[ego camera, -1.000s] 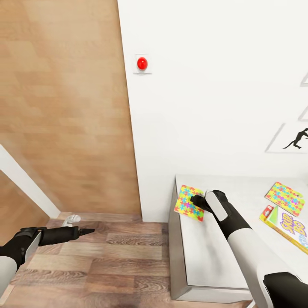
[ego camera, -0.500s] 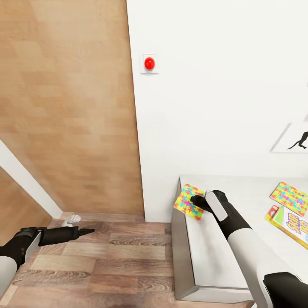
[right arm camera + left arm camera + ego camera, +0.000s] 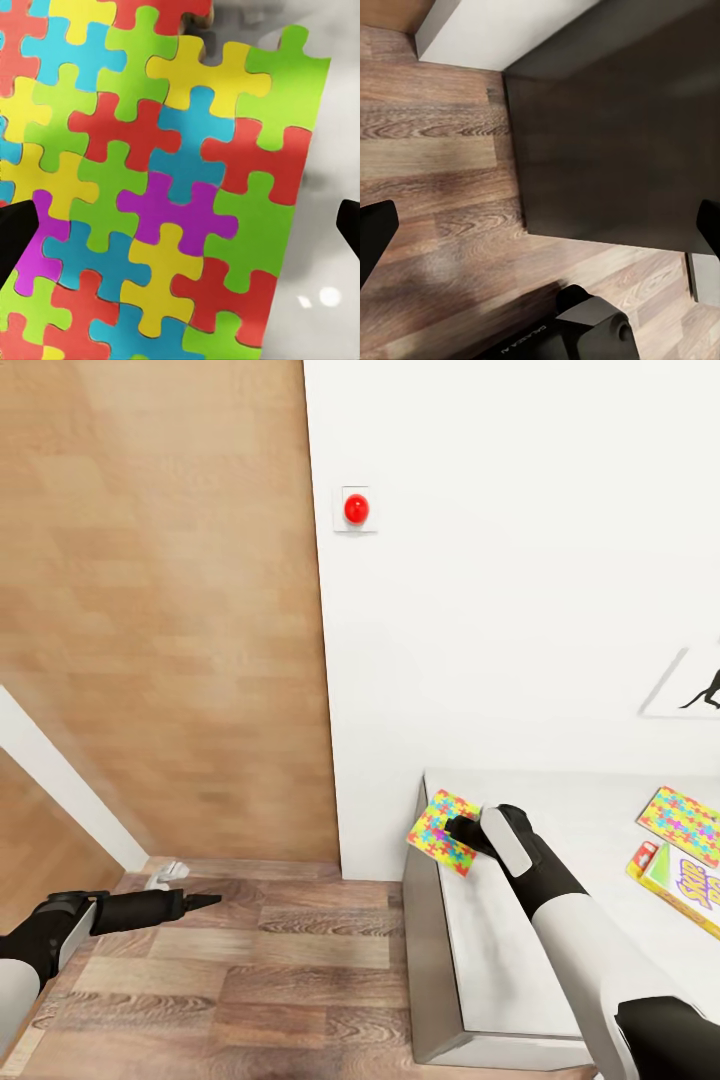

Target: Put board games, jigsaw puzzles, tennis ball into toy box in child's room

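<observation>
I have the right gripper point(image 3: 462, 830) at the far-left corner of the white surface point(image 3: 500, 960), jaws spread wide over the jigsaw puzzle point(image 3: 446, 832), which tilts over that corner's edge. The left gripper point(image 3: 205, 901) hovers over the wood floor point(image 3: 250, 980), jaws open on nothing. A second puzzle point(image 3: 684, 824) and a board game point(image 3: 685, 880) lie farther right.

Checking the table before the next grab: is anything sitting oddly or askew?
Yes: the jigsaw puzzle by the right gripper sits at the table's left edge, tilted, one corner past it. The other puzzle lies flat.
</observation>
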`<state>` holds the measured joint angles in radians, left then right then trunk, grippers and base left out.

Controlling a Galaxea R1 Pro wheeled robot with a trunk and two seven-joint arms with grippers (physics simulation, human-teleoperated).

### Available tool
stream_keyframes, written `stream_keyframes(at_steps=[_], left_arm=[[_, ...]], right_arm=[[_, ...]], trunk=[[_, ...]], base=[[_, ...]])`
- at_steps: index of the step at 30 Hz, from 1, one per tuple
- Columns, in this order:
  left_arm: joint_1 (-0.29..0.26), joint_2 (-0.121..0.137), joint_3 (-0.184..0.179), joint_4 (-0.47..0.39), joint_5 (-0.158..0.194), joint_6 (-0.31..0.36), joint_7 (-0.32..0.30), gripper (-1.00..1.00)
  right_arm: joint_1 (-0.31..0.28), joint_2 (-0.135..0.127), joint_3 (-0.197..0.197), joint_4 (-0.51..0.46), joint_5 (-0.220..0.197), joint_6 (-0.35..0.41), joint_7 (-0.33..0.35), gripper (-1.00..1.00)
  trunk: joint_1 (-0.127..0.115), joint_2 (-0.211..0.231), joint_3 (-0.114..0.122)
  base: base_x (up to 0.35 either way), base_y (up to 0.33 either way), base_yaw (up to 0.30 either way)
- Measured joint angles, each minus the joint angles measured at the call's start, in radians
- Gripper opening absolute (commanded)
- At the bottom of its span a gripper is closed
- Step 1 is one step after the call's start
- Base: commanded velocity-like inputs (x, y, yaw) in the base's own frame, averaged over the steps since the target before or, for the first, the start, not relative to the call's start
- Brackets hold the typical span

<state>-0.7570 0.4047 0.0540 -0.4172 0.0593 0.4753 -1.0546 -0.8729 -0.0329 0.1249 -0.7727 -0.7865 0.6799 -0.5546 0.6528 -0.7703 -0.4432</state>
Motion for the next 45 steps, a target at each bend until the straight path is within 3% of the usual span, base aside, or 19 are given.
stream_keyframes(at_steps=[7,15,45], left_arm=[[0.000,0.000,0.000,0.000,0.000,0.000,0.000,1.00],[0.000,0.000,0.000,0.000,0.000,0.000,0.000,1.00],[0.000,0.000,0.000,0.000,0.000,-0.001,0.000,1.00]], right_arm=[[0.004,-0.011,0.000,-0.001,-0.031,-0.010,0.004,1.00],[0.005,-0.005,-0.002,0.003,-0.006,-0.006,0.002,1.00],[0.007,-0.009,-0.002,0.008,-0.011,-0.003,0.002,1.00]], trunk=[[0.000,0.000,0.000],[0.000,0.000,0.005],[0.000,0.000,0.053]], base=[[0.000,0.000,0.000],[0.000,0.000,0.000],[0.000,0.000,0.000]])
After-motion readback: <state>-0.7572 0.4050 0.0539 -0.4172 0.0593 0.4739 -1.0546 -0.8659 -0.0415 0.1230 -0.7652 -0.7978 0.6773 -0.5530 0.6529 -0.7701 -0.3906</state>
